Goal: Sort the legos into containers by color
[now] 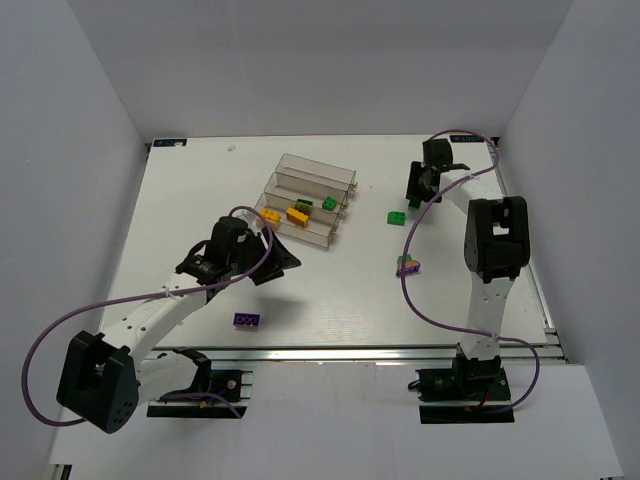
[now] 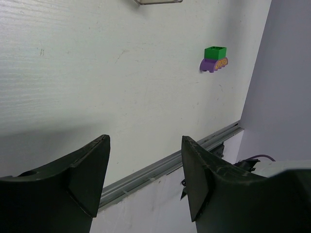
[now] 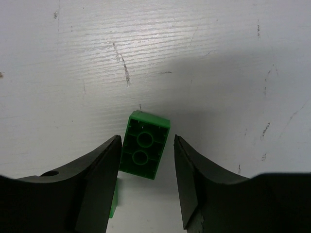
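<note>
The three joined clear containers (image 1: 312, 182) stand at the table's middle back. Two yellow-orange legos (image 1: 298, 214) lie in the nearest bin and two green legos (image 1: 329, 204) in the one behind it. My right gripper (image 3: 146, 141) is open, its jaws on either side of an upside-down green lego (image 3: 144, 151) on the table; it shows in the top view too (image 1: 397, 217). My left gripper (image 1: 283, 258) is open and empty just in front of the bins. A green-on-purple stack (image 2: 214, 59) lies at the right, and a purple lego (image 1: 247, 320) near the front.
A second sliver of green (image 3: 112, 200) shows under my right gripper's left finger. White walls enclose the table on three sides. A metal rail (image 2: 170, 162) runs along the table's front edge. Purple cables trail from both arms.
</note>
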You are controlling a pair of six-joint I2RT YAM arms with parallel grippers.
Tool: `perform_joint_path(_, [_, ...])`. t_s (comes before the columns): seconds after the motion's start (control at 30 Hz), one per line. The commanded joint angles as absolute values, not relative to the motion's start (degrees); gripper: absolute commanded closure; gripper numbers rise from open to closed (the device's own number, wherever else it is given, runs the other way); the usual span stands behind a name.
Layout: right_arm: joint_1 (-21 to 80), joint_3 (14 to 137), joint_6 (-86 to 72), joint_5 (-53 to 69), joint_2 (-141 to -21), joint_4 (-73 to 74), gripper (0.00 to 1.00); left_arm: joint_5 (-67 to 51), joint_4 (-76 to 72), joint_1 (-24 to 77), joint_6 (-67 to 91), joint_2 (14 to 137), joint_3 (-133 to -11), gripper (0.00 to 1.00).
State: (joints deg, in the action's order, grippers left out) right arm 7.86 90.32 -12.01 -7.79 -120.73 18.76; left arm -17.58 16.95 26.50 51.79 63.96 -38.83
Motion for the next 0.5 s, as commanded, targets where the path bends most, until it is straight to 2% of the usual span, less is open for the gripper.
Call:
perform_joint_path(0.0, [7.7,91.9,-12.4,-8.3,-122.2,16.8,0.47,-17.4,18.0,26.8,50.9,63.3,-41.6,0.30])
perform_joint_path(0.3, [7.6,91.5,-12.6,-5.6,-122.1,17.2,0.56,-17.8,17.3,26.8,51.2,63.3,-41.3,0.30])
perform_joint_path(0.37, [7.7,91.8,-11.9,-3.5,-122.1,17.2,0.66,-17.8,17.7,26.8,51.0,63.5,-41.7,0.30])
perform_joint_path(0.43, [7.9,92.8,-9.8,-1.6,-121.6,17.3,0.83,-17.6,17.8,26.8,51.1,63.3,-41.7,0.30])
perform_joint_path(0.47, [7.9,93.2,-9.1,1.5,-121.3,17.7,0.89,-17.6,17.6,26.8,51.1,63.3,-41.6,0.30])
